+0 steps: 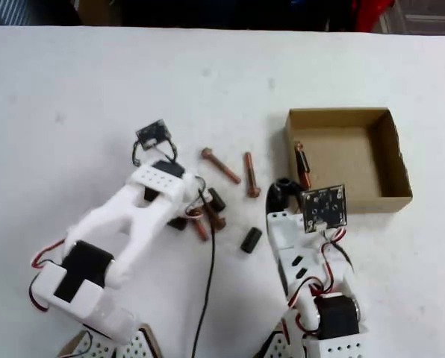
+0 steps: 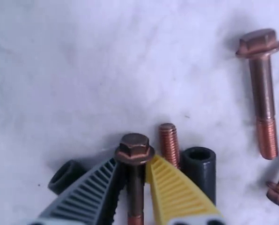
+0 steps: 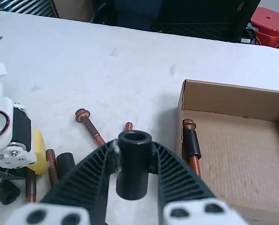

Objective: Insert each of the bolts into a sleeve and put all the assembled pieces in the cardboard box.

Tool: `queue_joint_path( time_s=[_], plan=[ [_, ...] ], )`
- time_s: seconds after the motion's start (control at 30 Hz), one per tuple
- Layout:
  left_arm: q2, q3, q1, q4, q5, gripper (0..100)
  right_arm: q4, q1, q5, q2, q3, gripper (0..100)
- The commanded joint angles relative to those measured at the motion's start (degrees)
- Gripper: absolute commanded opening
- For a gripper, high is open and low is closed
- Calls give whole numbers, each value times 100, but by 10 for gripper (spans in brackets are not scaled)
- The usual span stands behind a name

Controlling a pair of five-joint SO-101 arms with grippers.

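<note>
My left gripper (image 2: 134, 165) is shut on a copper bolt (image 2: 135, 187), gripping its shank just under the hex head between a grey and a yellow finger; in the high view it (image 1: 191, 214) sits low over the pile of parts. My right gripper (image 3: 134, 151) is shut on an upright black sleeve (image 3: 134, 164), just left of the cardboard box (image 1: 387, 149). One assembled bolt-and-sleeve piece (image 1: 302, 165) lies in the box along its left wall. Two loose bolts (image 1: 221, 165) (image 1: 250, 174) lie between the arms. A loose sleeve (image 1: 251, 239) lies nearer the front.
Beside the left fingers lie a second bolt (image 2: 169, 143), a black sleeve (image 2: 200, 168), another sleeve (image 2: 64, 176) and a bolt (image 2: 263, 93) farther off. A black cable (image 1: 210, 276) runs across the table (image 1: 95, 89) between the arms. Open table lies behind and left.
</note>
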State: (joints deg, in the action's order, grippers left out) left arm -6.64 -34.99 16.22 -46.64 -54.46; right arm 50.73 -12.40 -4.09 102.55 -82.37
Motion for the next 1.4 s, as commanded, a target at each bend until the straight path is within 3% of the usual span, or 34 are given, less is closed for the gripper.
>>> queue_joint_path(
  time_s=[0.0,0.3,0.5,0.63,0.77,0.97,1.37],
  plan=[
    [-13,26,-321,132,123,29,-48,40,0,75,53,17],
    [-4,290,-743,167,923,42,-40,40,0,75,44,17],
    [-4,941,-822,158,2127,39,-75,40,0,75,-35,17],
    [4,1468,-813,141,2532,39,-84,31,0,75,-44,17],
    [40,1820,-804,123,2743,38,-505,22,0,75,-281,17],
    [57,1996,-716,123,3710,22,-1015,-303,0,75,-615,17],
    [1754,1934,-453,-475,4044,23,-1059,-787,0,75,-633,17]
  ],
)
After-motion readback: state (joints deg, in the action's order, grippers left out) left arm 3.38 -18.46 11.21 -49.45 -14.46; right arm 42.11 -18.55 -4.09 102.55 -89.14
